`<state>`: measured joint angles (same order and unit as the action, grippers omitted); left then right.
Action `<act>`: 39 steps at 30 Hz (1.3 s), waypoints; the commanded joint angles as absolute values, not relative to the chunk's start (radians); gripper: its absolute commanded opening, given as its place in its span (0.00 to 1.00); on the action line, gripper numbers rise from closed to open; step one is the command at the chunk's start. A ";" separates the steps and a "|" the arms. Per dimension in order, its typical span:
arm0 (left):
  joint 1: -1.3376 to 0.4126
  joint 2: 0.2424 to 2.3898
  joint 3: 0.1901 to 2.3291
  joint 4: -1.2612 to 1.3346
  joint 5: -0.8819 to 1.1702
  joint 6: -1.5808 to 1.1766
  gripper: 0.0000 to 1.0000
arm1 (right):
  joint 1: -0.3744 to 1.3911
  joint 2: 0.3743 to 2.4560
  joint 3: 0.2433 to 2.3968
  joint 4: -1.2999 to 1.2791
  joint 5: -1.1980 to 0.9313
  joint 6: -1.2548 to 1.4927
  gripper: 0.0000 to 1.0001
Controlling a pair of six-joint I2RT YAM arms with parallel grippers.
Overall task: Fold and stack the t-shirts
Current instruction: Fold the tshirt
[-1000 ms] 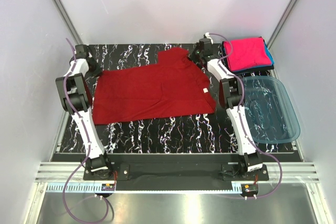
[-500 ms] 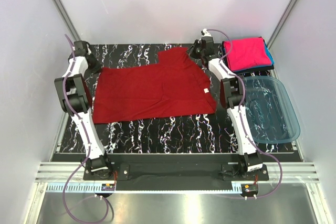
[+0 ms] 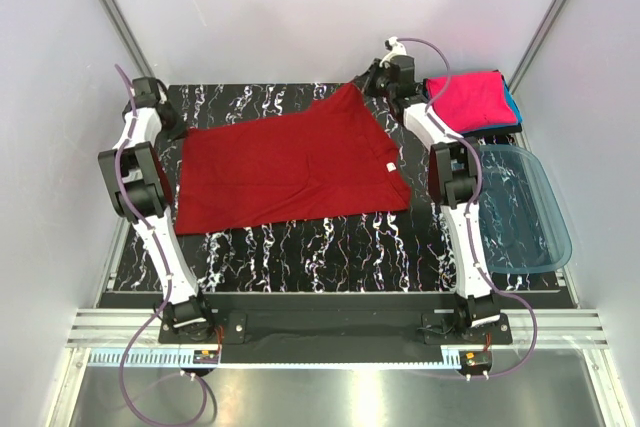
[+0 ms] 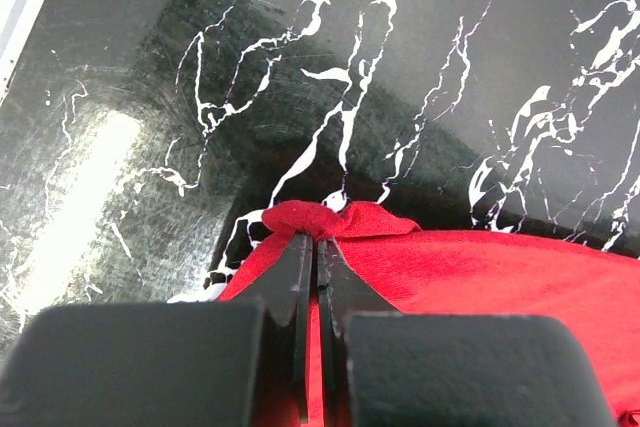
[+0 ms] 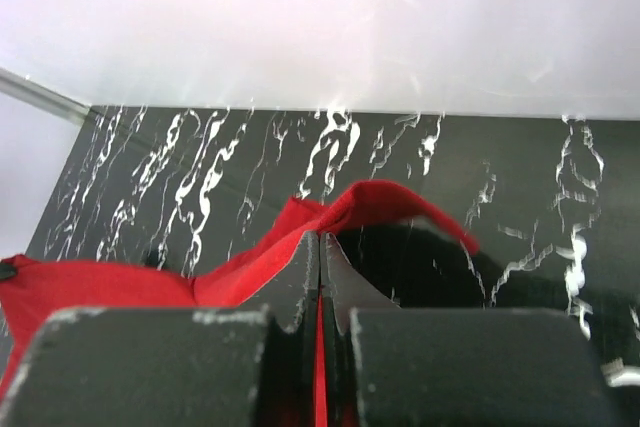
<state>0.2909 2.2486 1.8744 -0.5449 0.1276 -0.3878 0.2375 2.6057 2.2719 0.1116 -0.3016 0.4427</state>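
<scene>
A dark red t-shirt (image 3: 285,167) lies spread across the black marbled table, its small white neck label (image 3: 391,166) near its right edge. My left gripper (image 3: 172,129) is shut on the shirt's far left corner (image 4: 325,219), fabric pinched between the jaws. At the far right corner (image 5: 370,202), my right gripper (image 3: 372,87) is shut on the cloth and holds it lifted a little off the table. Folded t-shirts, a bright pink one (image 3: 470,99) on top of a teal-blue one (image 3: 511,102), sit stacked at the back right.
A translucent blue plastic tub (image 3: 515,209) stands at the right, beside the right arm. White walls and metal frame posts close in the table on three sides. Bare marbled table (image 3: 300,252) shows in front of the shirt.
Both grippers have moved toward the back of the table, the right one also rightward. The shirt's far edge has been drawn back and pulled taut; the sleeve bump has flattened into a straight slanted edge.
</scene>
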 commanded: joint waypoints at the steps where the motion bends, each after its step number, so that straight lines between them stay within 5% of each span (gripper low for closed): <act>1: 0.305 2.206 1.871 -0.529 0.139 -0.361 0.00 | 0.238 2.453 2.125 0.245 -0.310 0.414 0.00; 3: 0.304 2.218 1.865 -0.532 0.153 -0.360 0.07 | 0.239 2.434 2.082 0.262 -0.314 0.413 0.00; 5: 0.302 2.221 1.853 -0.532 0.137 -0.370 0.26 | 0.239 2.419 2.031 0.290 -0.330 0.422 0.00; 8: 0.304 2.235 1.864 -0.532 0.120 -0.364 0.41 | 0.239 2.425 1.987 0.333 -0.367 0.449 0.00; 22: 0.314 2.388 2.060 -0.587 0.060 -0.385 0.52 | 0.239 2.450 1.993 0.354 -0.403 0.475 0.00; 34: 0.322 2.445 2.126 -0.591 0.121 -0.385 0.43 | 0.239 2.459 1.997 0.362 -0.411 0.483 0.00; 37: 0.322 2.448 2.131 -0.591 0.158 -0.371 0.17 | 0.239 2.459 1.997 0.361 -0.403 0.483 0.00; 38: 0.322 2.441 2.129 -0.591 0.173 -0.368 0.00 | 0.239 2.457 2.003 0.354 -0.400 0.483 0.00; 39: 0.322 2.438 2.129 -0.591 0.181 -0.370 0.00 | 0.238 2.456 2.014 0.344 -0.402 0.485 0.00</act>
